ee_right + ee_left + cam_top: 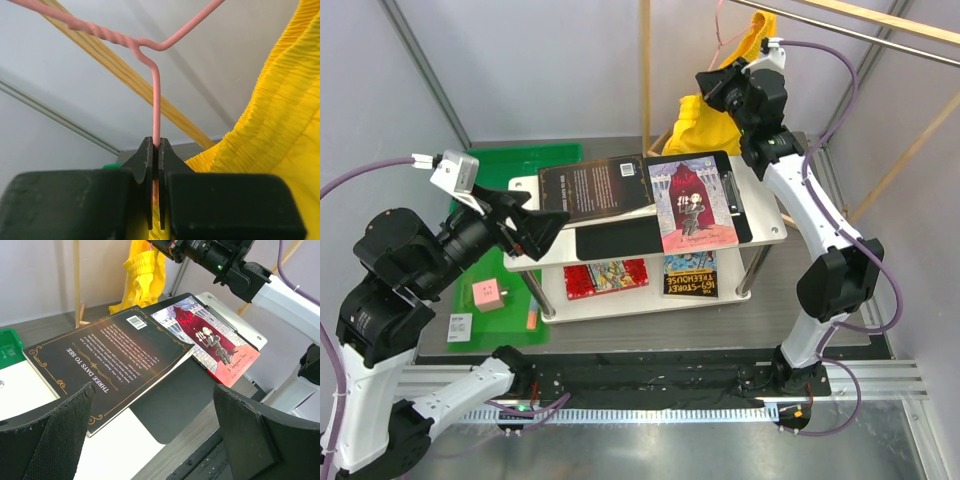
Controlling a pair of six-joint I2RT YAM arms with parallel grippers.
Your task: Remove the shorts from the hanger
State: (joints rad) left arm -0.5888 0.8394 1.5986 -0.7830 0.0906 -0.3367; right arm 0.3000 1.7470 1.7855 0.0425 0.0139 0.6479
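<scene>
The bright yellow shorts [700, 118] hang at the back of the table from the thin pink wire hanger [724, 30]; they also show in the left wrist view [142, 275] and the right wrist view [272, 135]. My right gripper [156, 150] is raised at the back, beside the shorts [715, 85], and is shut on a wire of the hanger [156, 105]. My left gripper [155, 425] is open and empty, held high at the left [535, 225] over the white shelf's front, far from the shorts.
A white two-tier shelf [765, 235] holds a black book [595, 185], a red-covered book [692, 203] and a black pad on top, and two more books below. A green mat [510, 170] with a pink cube [487, 294] lies left. Wooden rack poles [645, 70] stand behind.
</scene>
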